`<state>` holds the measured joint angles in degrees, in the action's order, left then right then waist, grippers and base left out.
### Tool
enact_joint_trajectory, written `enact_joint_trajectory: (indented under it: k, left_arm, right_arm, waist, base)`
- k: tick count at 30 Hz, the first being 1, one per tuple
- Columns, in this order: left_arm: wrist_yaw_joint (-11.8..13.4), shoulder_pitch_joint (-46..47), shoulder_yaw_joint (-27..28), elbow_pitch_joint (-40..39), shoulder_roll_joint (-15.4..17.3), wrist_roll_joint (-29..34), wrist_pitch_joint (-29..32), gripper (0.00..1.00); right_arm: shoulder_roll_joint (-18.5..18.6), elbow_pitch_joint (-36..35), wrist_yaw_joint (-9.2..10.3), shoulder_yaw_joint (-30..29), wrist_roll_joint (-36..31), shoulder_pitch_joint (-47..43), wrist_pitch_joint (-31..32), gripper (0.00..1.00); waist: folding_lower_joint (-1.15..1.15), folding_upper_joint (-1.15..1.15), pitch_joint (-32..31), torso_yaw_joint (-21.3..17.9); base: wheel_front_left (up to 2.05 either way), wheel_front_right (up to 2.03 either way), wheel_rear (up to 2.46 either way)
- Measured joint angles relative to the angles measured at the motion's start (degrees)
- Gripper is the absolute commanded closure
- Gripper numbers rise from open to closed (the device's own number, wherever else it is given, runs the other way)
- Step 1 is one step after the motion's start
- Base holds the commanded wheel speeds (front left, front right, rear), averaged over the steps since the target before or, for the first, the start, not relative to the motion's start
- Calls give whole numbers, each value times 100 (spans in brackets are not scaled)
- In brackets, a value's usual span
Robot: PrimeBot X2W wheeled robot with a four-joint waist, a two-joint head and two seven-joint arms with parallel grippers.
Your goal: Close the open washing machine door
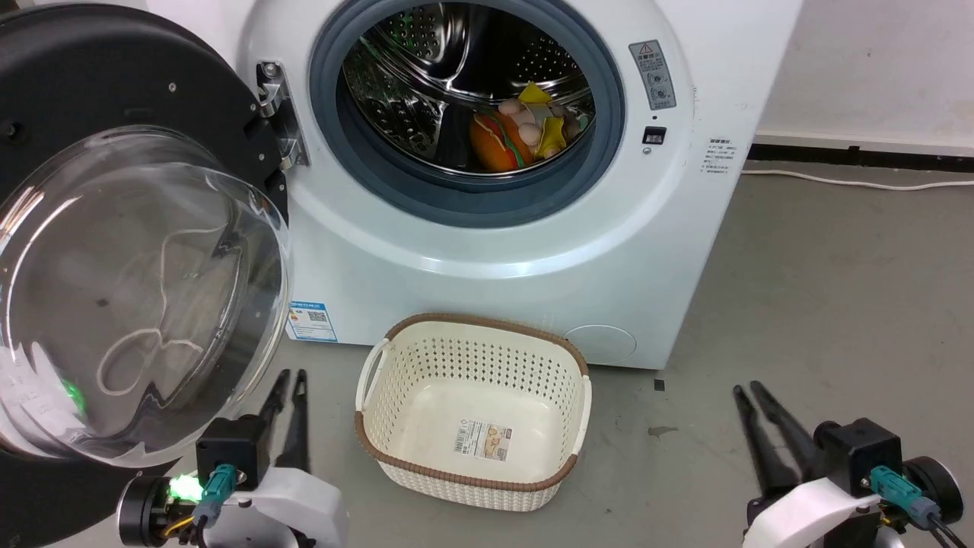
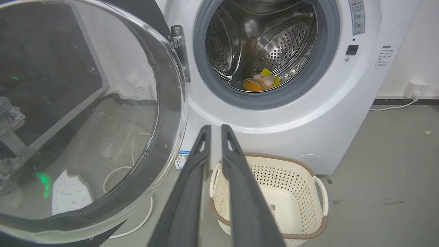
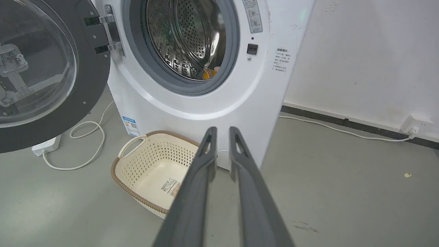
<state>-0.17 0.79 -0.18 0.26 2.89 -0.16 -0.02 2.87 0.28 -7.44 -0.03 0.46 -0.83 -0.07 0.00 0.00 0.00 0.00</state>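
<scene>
The washing machine door [image 1: 114, 68], a black disc with a bulging clear glass bowl, stands swung wide open at the left on its metal hinge [image 1: 278, 114]. The white washing machine [image 1: 494, 251] shows its round drum mouth, with colourful soft toys [image 1: 517, 129] lying inside. My left gripper [image 1: 292, 374] is shut and empty, held above the floor just below and right of the door's glass. My right gripper [image 1: 747, 388] is shut and empty at the lower right, well apart from the machine. The door [image 2: 85, 113] is left of the left gripper [image 2: 215, 127]; the door [image 3: 92, 79] is far left of the right gripper [image 3: 223, 128].
A cream perforated basket [image 1: 487, 323] with a brown rim stands empty on the grey floor in front of the machine, between my grippers. A white cable [image 3: 92, 130] and power strip [image 3: 46, 147] lie under the door. Another cable [image 1: 837, 181] runs along the right wall.
</scene>
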Motion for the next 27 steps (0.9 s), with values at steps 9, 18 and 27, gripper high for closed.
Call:
enact_joint_trajectory:
  k: [9,18,27]
  left_arm:
    - [-1,1,-15,-2,0,-2,-62,0]
    - [-9,1,-20,-5,-1,-3,-165,0]
    - [-46,1,-27,-14,-1,-11,-267,0]
  right_arm:
    - [0,12,0,-53,63,0,-62,0]
    - [0,31,0,-48,118,-3,-171,0]
    - [0,57,0,-3,208,-9,-266,0]
  waist:
    - [0,0,9,13]
    - [0,0,2,129]
    - [0,0,-15,421]
  base:
    - [0,0,0]
    - [0,0,0]
    - [0,0,0]
